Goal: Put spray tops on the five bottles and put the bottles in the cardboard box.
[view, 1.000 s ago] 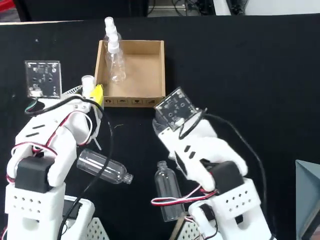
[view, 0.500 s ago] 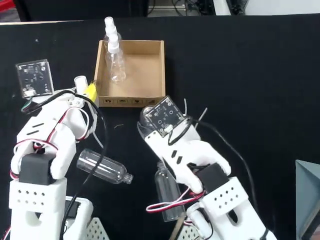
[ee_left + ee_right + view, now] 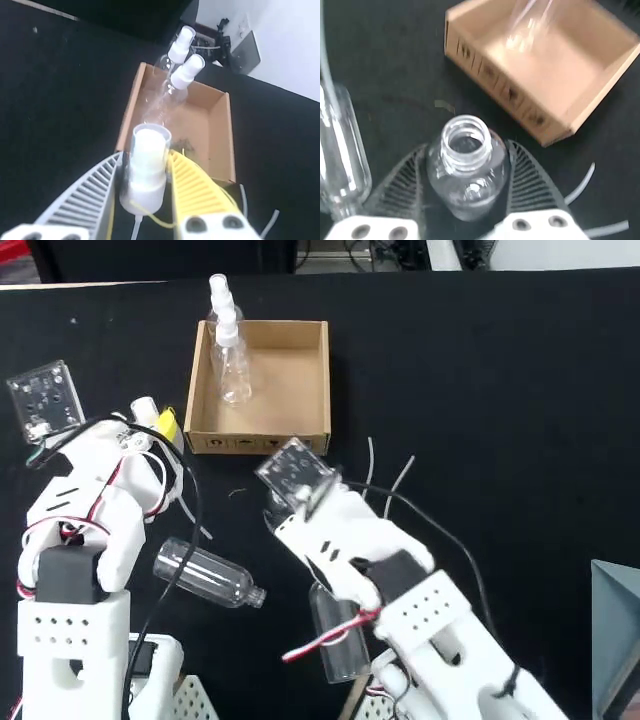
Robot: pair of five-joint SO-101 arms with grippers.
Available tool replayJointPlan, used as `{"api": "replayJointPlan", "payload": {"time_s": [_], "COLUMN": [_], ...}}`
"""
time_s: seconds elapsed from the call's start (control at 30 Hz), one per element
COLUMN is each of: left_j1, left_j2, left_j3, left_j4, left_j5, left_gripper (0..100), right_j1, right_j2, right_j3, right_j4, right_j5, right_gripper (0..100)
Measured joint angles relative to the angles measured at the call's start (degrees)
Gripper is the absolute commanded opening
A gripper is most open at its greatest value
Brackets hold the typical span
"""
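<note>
Black worktop [image 3: 500, 390] carries the cardboard box [image 3: 262, 443]; left gripper [image 3: 145, 159] pinches a spray top [image 3: 146, 172], right gripper [image 3: 468, 157] pinches an uncapped bottle [image 3: 466, 180].

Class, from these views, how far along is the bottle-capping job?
Done: two capped bottles stand at a far corner of the cardboard box. In hand: the left gripper holds a spray top, the right gripper an open bottle. Left: cap that one, then the two uncapped bottles on the table, and box all three.
</note>
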Motion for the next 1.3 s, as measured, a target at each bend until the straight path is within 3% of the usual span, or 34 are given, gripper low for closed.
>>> {"api": "replayJointPlan", "payload": {"time_s": [0.27,0.8,1.0,1.3], "left_j1": [-0.1,-0.1,-0.1,-0.1], "left_j2": [0.0,0.0,0.0,0.0], "left_j3": [0.0,0.0,0.0,0.0], "left_j4": [0.0,0.0,0.0,0.0], "left_j5": [3.2,3.7,9.3,10.4], "left_gripper": [3,3,3,3], "right_j1": [-0.3,-0.3,-0.4,-0.4], "right_j2": [7.0,16.0,18.5,21.6], "right_j3": [-2.3,-3.3,-3.8,-3.8], "right_j4": [-0.1,-10.4,-13.4,-17.7], "right_j5": [0.0,0.0,0.0,-0.1], "right_gripper": [1.1,1.1,1.1,1.1]}}
